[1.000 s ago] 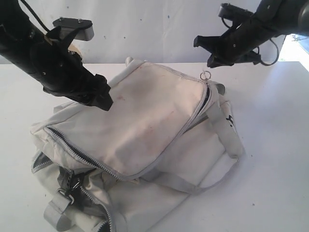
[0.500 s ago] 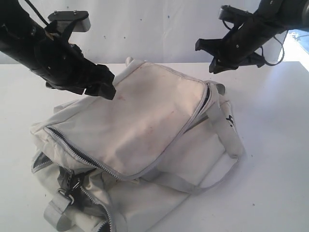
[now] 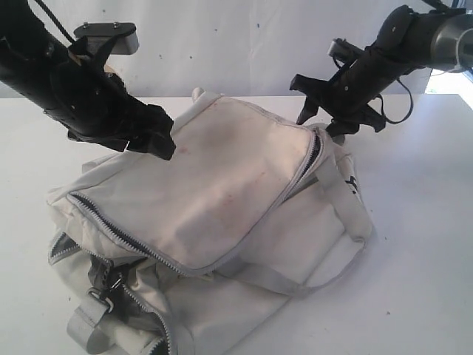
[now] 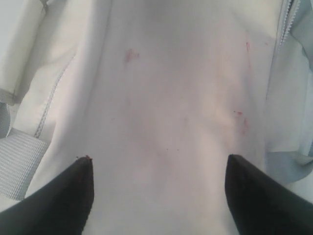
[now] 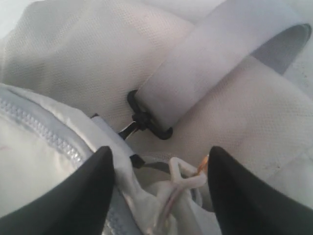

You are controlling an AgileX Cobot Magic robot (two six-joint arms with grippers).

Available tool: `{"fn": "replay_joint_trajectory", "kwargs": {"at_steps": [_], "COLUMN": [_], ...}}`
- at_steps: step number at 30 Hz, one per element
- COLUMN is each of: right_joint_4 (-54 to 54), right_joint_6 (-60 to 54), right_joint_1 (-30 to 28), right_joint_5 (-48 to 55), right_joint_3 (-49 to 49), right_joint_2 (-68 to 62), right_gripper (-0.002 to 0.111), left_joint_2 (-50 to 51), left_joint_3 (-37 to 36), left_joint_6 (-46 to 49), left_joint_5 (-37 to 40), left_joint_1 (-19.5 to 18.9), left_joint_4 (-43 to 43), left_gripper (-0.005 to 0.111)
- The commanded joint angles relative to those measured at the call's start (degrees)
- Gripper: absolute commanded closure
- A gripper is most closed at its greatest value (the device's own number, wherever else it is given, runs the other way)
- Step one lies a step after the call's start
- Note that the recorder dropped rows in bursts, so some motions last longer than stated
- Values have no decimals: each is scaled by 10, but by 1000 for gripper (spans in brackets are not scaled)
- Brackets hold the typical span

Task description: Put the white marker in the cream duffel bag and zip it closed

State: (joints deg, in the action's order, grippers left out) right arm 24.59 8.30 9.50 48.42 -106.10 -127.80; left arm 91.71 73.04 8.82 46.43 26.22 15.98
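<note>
Exterior view: cream duffel bag [image 3: 222, 192] on white table [image 3: 421, 244] (faint reddish stains on flap). Left gripper [image 3: 161, 142], jaws spread, above flap. Right gripper [image 3: 318, 120], jaws spread, at grey zipper [image 3: 307, 163] end.

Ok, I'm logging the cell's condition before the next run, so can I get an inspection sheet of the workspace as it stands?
Surface: white table, the bag lying on it.
Job's things: cream duffel bag mid-table, top flap down, faint reddish stains; lower pocket gapes, dark lining showing. White marker: not seen.
Clutter: nothing seen.
Grippers: left gripper open, over the top flap; right gripper open at the bag's end, zip pull cord between its spread jaws.
Cables: black cable on the left arm; cable loop by the right arm.
Surroundings: white wall behind.
</note>
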Motion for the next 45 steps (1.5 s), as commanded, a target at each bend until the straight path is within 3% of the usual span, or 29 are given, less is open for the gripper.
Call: {"fn": "replay_joint_trajectory", "kwargs": {"at_steps": [1,7,18,28,30,36,38,45], "right_joint_4": [38,38,43,32,32,32,32,32], "right_joint_6": [1,1,-3,-36,-36,-36,-38,-35], "right_joint_1": [-12,-22,-31,-32,-32,-33,-33,-33], "right_joint_5": [58,90,41,10,12,14,9,-24], "right_joint_3": [-33,-35,-35,-46,-46,-46,-48,-48], "right_joint_2": [-33,-37,-37,-36,-36,-36,-36,-36], "right_gripper": [54,56,108,107,101,65,58,62], "left_joint_2": [-3,-3,-3,-3,-3,-3,-3,-3], "left_joint_3": [5,5,5,5,5,5,5,5], "left_joint_6": [-4,-4,-4,-4,-4,-4,-4,-4], "left_joint_5": [2,-2,-3,-2,-2,-2,-2,-3], "left_joint_1": [2,2,2,2,2,2,2,2], "left_joint_4": [3,3,3,3,3,3,3,3], "left_gripper": [24,24,24,24,24,24,24,24]}}
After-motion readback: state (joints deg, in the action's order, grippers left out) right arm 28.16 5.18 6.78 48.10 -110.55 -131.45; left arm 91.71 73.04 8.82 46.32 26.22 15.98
